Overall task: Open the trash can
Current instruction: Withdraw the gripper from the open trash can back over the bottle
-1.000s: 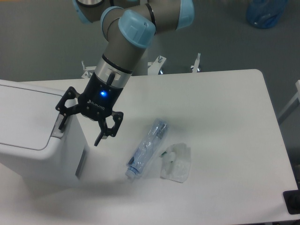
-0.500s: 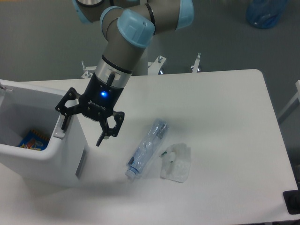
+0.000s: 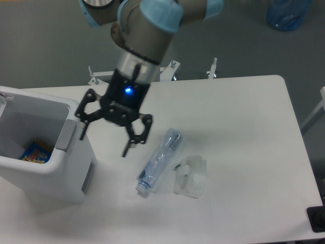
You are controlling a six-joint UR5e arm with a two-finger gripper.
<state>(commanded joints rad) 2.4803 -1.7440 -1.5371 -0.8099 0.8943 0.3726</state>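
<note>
The white boxy trash can (image 3: 56,173) stands at the left of the table. Its lid is swung open and the inside shows, with a colourful packet (image 3: 35,152) at the bottom. A grey tab (image 3: 66,135) sits on its right rim. My gripper (image 3: 104,143) is open and empty. It hangs over the table just right of the can's right rim, with its left finger (image 3: 84,130) close to the grey tab and apart from it.
A clear crushed plastic bottle (image 3: 158,160) lies on the table right of the gripper. A crumpled clear wrapper (image 3: 191,176) lies beside it. A blue bag (image 3: 287,13) is on the floor at the far right.
The lid went from closed to open, so the can's inside shows. My gripper has moved right and slightly up, away from the can's rim.
</note>
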